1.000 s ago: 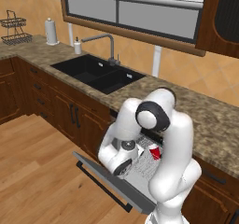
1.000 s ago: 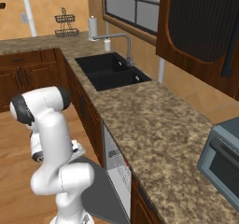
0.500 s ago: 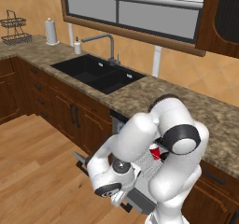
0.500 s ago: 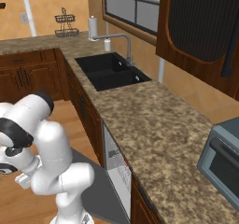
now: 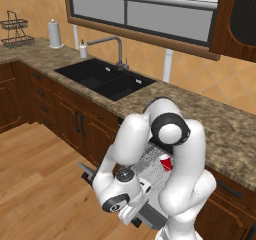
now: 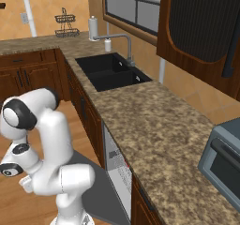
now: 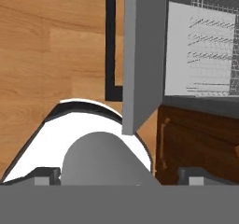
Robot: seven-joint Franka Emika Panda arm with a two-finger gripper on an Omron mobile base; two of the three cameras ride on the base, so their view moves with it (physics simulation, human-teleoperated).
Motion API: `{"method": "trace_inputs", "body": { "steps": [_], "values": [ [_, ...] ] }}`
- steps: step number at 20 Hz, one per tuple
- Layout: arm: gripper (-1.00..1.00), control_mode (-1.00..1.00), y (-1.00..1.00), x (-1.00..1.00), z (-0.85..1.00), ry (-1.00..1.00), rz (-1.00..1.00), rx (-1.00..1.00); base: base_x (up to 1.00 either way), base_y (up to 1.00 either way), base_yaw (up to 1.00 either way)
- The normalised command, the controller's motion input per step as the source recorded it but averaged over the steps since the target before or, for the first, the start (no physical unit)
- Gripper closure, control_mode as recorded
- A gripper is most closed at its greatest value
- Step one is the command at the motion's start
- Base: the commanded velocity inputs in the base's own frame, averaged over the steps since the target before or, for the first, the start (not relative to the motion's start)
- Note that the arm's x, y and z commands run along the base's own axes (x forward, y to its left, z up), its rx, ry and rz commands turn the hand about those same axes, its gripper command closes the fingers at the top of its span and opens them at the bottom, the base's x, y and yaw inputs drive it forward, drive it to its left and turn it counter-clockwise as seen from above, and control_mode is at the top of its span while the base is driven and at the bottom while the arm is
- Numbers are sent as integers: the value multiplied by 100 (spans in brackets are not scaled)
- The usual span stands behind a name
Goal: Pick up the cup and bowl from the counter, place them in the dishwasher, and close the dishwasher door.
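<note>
Red against the white wire rack (image 5: 152,166), the cup (image 5: 164,162) already sits in the dishwasher, off the speckled tabletop (image 5: 220,124). We hang our end effector (image 5: 131,215), fingers spread and empty, low beside the lowered dishwasher door (image 7: 142,55), likely to lift it shut.

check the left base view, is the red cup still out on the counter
No, the cup sits on the white wire rack inside the open dishwasher, below the counter.
</note>
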Motion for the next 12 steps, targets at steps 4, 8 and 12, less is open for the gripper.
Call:
{"method": "trace_inputs", "body": {
  "steps": [4,8,12],
  "values": [
    [-100,-100,100,35,35,0,-17,-37,0,0,0],
    [-100,-100,100,10,37,-1,-5,-42,0,0,0],
    [-100,-100,100,78,-89,3,0,-66,0,0,0]
  ]
}}
